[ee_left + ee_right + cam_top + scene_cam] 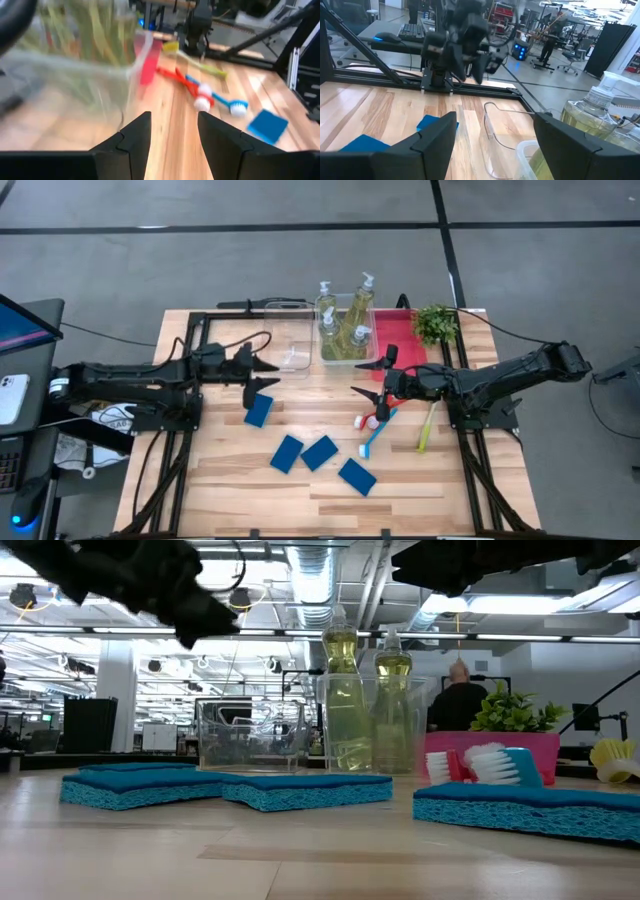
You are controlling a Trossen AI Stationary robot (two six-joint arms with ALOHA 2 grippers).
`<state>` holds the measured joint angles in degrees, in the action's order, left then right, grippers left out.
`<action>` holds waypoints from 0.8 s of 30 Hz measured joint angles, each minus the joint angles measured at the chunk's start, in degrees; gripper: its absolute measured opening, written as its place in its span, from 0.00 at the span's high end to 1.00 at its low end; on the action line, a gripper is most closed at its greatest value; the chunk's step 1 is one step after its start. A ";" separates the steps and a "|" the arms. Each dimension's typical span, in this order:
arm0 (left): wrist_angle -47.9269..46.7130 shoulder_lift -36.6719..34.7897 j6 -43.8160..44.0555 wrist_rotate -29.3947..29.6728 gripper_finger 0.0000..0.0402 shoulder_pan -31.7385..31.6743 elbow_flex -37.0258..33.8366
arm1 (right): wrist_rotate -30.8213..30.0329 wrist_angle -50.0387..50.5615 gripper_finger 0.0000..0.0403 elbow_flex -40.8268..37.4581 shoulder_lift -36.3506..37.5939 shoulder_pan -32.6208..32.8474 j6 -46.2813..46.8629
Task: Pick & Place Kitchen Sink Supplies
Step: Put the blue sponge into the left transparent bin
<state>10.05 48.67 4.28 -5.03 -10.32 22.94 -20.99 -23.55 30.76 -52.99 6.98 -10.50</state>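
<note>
While both my arms hover above the table, my left gripper [262, 376] and right gripper [372, 378] hold their fingers spread, gripping nothing. Four blue sponges [287, 453] and four brushes [377, 432] lie loose on the wood, awaiting pickup; pump bottles [345, 320] already stand in a clear bin [347, 358].

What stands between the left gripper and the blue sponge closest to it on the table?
Nothing visible does. The left gripper hangs open above the wooden table, and the nearest blue sponge lies flat just beside it, uncovered. The empty clear bin stands on the gripper's other side, away from that path.
</note>
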 joint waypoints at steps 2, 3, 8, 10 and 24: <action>-0.22 -1.09 0.72 0.02 0.59 0.42 -2.50 | 0.02 -0.01 0.36 0.00 0.01 0.00 0.00; -0.24 -1.48 0.73 0.04 0.59 0.75 -3.60 | 0.02 0.00 0.36 0.00 0.00 0.00 0.00; -0.29 -2.27 0.77 -4.29 0.59 2.63 -8.09 | 0.02 -0.02 0.36 0.00 0.01 0.00 0.00; -0.48 -2.12 0.77 -6.83 0.59 3.49 -9.78 | 0.02 -0.03 0.36 0.00 0.00 0.00 0.00; -1.41 -2.11 2.05 -8.06 0.62 14.23 -20.18 | 0.02 -0.07 0.36 0.00 0.00 0.00 0.00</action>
<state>8.64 46.57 6.33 -13.08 3.91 2.75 -20.97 -23.62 30.76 -52.99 6.98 -10.50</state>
